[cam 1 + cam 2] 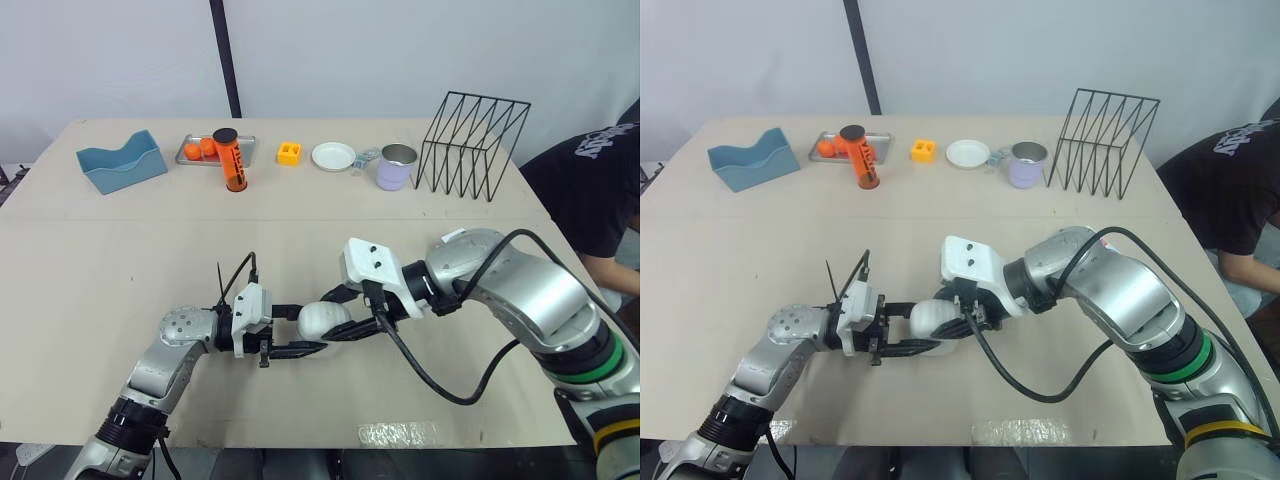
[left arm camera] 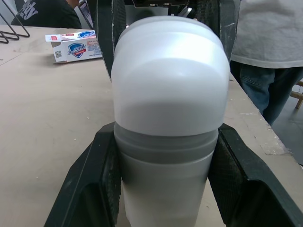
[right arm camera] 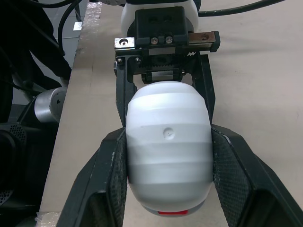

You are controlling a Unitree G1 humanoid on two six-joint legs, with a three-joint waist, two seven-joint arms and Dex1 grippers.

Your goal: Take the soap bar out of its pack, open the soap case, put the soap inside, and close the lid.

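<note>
You have the soap case [image 1: 323,319] low and centre in the head views, caught between both arms just above the tan surface [image 1: 120,270]; you can't tell whether it touches. Its long axis stands roughly upright, one end up and the other down toward the table. Your left claw [image 2: 165,135] clamps the lower part from the left, and your right claw [image 3: 168,137] pinches the upper part from the right and above, so the two face each other across the case. The case is a smooth oval of white plastic. From the right wrist it shows shallow ribs running across it, a small dimple mid-shell and a sliver of red at the nearest edge. From the left wrist it reads as two parts, a glossy white dome above a greyer, translucent band. The black fingers [image 3: 109,189] have finely stippled pads pressed flat to the shell. The soap pack [image 2: 73,46], a white, blue and red carton, lies on the surface at the upper left of the left wrist view, well apart from the case.
</note>
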